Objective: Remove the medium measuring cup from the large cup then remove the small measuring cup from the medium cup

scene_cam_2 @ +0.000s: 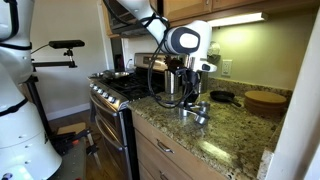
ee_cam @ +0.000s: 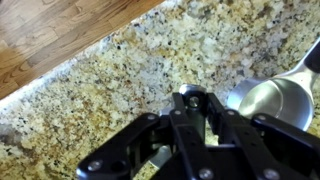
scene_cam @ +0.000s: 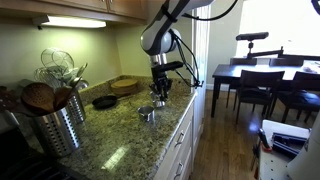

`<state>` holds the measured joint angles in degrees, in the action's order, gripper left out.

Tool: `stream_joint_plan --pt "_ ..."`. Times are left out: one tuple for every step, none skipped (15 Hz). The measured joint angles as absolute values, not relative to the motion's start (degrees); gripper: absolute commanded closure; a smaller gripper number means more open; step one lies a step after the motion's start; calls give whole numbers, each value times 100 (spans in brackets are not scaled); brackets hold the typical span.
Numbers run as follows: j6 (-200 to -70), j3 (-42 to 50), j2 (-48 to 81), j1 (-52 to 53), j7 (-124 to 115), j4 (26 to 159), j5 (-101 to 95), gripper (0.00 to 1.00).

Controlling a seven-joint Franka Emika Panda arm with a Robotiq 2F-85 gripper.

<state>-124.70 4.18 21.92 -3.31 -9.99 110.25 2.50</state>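
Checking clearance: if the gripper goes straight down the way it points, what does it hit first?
Probably bare granite countertop; the gripper looks just beside the steel measuring cup, though depth is unclear.

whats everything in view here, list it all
measuring cups: at least one, shiny steel, on the counter beside the gripper; nesting too small to tell
counter: one, speckled tan granite
utensil holders: two, ribbed steel, on the counter, holding wooden spoons and a whisk
skillet: one, black, on the counter beyond the cups
round wooden piece: one, tan, near the wall
stove: one, steel and black, next to the counter
dining table: one, dark, with several dark chairs
floor: brown wood
arm: one, white and black
gripper: one, black, partly closed, just above the counter
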Motion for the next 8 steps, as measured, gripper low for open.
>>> stream_joint_plan --pt "-12470 418 2172 -318 -1003 11025 249 88" --pt "-12470 418 2156 -307 -1005 11024 248 88" --pt "-12470 417 2148 -297 -1006 11025 248 88" --pt "-12470 417 2144 -291 -1006 11024 248 88" --pt "-12470 416 2144 -285 -1006 11024 247 88" --pt "-12470 416 2143 -278 -1006 11023 246 89" --pt "-12470 416 2142 -269 -1006 11020 241 88" --pt "-12470 415 2142 -254 -1006 11017 222 88"
